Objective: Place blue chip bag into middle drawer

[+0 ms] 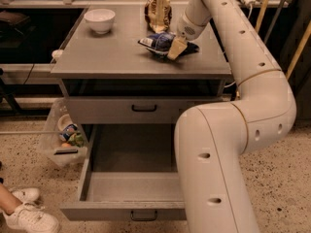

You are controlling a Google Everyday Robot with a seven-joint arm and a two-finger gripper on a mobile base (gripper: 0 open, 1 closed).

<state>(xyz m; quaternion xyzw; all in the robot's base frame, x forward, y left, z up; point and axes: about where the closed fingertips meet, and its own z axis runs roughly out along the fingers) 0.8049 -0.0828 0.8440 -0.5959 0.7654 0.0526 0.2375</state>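
From my station I see the gripper down on the grey desk, at the right front of its top, set against the small crinkly dark-blue foil chip bag with white patches. I cannot tell whether the gripper is clenched on the bag or only resting on it. The bag lies bunched up on the desk top, and I cannot read any of its lettering. Just behind it stands an upright brown-and-tan snack bag, its print also unreadable to me. A white ceramic bowl sits at the left rear corner, well apart from both bags. Below the desk top, the upper grey drawer front with a black handle is closed. Under it, the wide grey metal middle drawer stands pulled out, its flat floor showing. The cream robot arm hides the drawer's right side. A clear plastic bin of small items sits on the speckled floor to the left, and white sneakers show at the bottom-left corner.
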